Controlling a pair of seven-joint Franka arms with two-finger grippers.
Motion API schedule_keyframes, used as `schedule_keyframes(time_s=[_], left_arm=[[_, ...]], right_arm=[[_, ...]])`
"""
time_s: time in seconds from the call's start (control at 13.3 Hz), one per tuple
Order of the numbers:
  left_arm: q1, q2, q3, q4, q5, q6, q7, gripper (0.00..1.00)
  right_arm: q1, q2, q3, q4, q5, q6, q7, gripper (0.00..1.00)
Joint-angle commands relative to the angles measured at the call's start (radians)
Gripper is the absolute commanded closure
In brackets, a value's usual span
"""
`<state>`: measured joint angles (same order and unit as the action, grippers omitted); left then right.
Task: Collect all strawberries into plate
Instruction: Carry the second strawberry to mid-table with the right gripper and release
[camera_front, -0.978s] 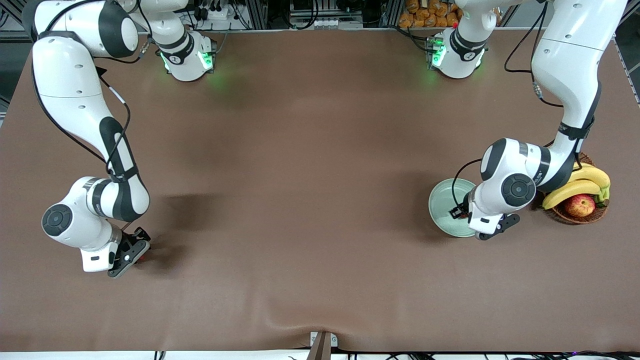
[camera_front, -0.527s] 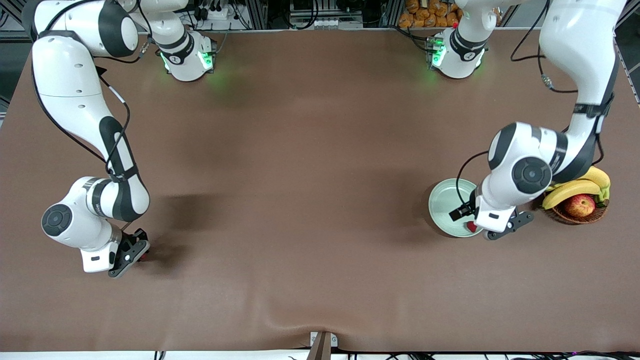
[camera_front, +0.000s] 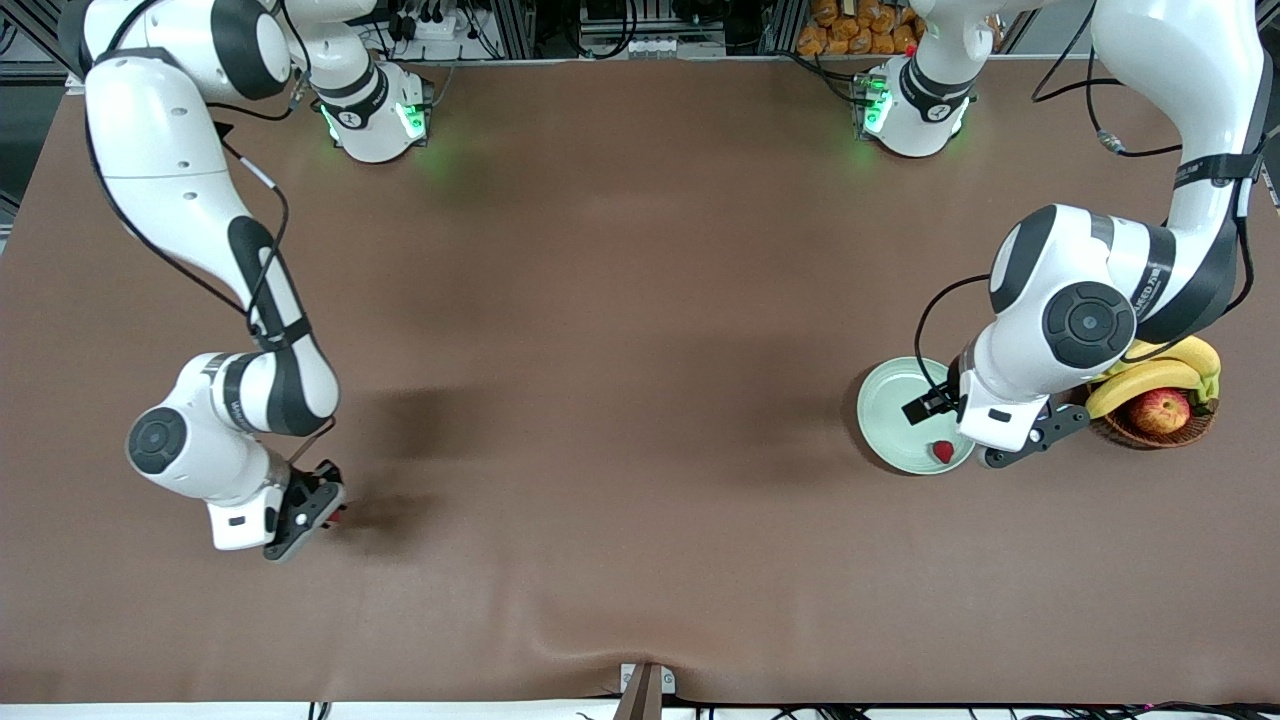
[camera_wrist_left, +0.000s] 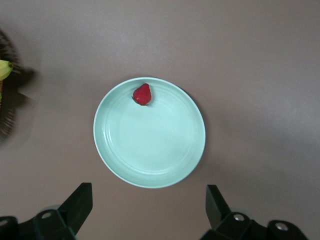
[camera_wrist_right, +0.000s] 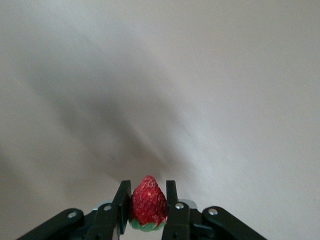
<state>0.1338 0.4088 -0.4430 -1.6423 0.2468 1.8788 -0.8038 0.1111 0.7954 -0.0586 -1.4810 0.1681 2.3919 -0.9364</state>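
Now I'm lifting the spread-open left gripper (camera_wrist_left: 147, 210) off the mint-green plate (camera_front: 885, 428), one strawberry (camera_front: 942, 451) newly dropped inside; right gripper (camera_front: 312, 510) is raising another strawberry (camera_wrist_right: 148, 202), pinched tight.

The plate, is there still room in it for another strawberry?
Yes. The plate holds only one strawberry, lying by its rim; the middle and the rest of the ring are bare. The open left gripper is above it. The right gripper grips another strawberry. It is not crowded, even beside the fruit basket.
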Motion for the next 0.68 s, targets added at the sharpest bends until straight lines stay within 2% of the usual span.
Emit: schedule_keyframes(time_s=[0.0,0.38,0.6], left_arm=[[0.009,0.004,-0.039,0.053,-0.023,-0.064,0.014,0.00],[-0.005,-0.002,-0.069,0.058,-0.023,-0.073,0.008,0.00],[-0.005,-0.001,-0.089,0.058,-0.023,-0.072,0.006,0.00]], right_arm=[[0.103,-0.045,-0.001,-0.016,0.010,-0.023,0.199,1.00],[0.326,-0.025,-0.007,0.039,-0.004,-0.011,0.640,1.00],[0.424,-0.015,-0.010,0.057,-0.006,-0.004,0.845,1.00]])
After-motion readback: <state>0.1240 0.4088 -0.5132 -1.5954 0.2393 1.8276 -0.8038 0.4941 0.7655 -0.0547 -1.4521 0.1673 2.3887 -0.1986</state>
